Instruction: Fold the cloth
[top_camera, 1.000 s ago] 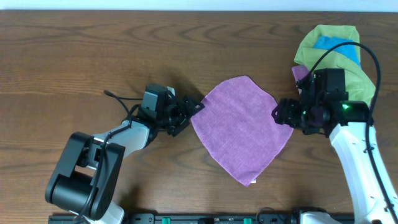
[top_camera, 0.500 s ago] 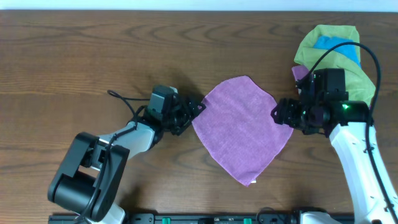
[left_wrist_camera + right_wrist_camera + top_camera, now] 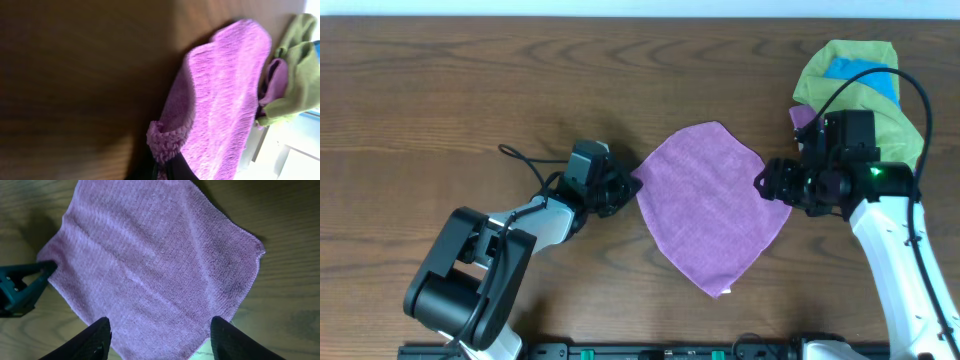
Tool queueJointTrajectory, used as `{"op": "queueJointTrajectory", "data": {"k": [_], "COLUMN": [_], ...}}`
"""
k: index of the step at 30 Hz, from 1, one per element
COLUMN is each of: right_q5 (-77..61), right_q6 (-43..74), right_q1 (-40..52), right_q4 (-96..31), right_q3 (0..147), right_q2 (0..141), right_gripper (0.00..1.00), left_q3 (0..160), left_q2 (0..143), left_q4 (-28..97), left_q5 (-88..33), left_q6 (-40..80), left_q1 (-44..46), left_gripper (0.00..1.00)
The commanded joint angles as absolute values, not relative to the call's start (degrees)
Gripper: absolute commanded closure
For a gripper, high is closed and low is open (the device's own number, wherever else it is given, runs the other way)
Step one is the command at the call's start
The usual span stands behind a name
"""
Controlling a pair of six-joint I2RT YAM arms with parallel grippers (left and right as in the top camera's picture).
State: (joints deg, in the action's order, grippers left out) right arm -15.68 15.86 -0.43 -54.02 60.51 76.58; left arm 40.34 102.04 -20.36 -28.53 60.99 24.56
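Note:
The purple cloth lies flat as a diamond on the brown table. My left gripper lies low at the cloth's left corner and is shut on it. The left wrist view shows that corner bunched between the dark fingertips. My right gripper hovers over the cloth's right corner, open. In the right wrist view its fingers stand wide apart above the cloth, holding nothing. The left gripper shows there at the far corner.
A pile of green, blue and purple cloths sits at the back right, close behind the right arm; it also shows in the left wrist view. The table's far edge runs along the top of the overhead view.
My left gripper slid right to the cloth's left corner and shut on it. The right arm has not moved.

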Motion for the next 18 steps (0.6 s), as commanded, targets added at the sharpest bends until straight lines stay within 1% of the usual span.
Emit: {"op": "queueJointTrajectory", "data": {"k": [1,6,11,16,18], "right_q5": [-16.6,-16.5,-16.5,-16.6,-16.8], "right_q6": [14.7,12.6,12.6,12.8,13.1], "right_q1": [-0.7,-0.7,-0.7,0.8,2.4], "right_q4": [-54.2,-54.9,-54.8,-53.3,-52.3], "right_q3": [60.5,60.5,60.2,60.2,60.2], "right_q2": [76.0,76.0,76.0,76.0,76.1], "right_gripper": [0.36,0.36,0.36,0.36,0.36], "left_q3": [41.6,45.1,52.7,59.5,60.7], "left_q2": [102.8,102.8,102.8,102.9,102.9], "left_q4": [-21.1,-20.6,-14.5,-10.5,-10.5], "left_q5": [-27.9,-30.0,-30.2,-28.3,-26.6], "left_q6": [57.5,53.7,48.5,43.7,43.6], "left_q1": [24.4,21.6,17.4,14.4,13.4], "left_gripper": [0.94,0.94,0.94,0.94,0.92]}}
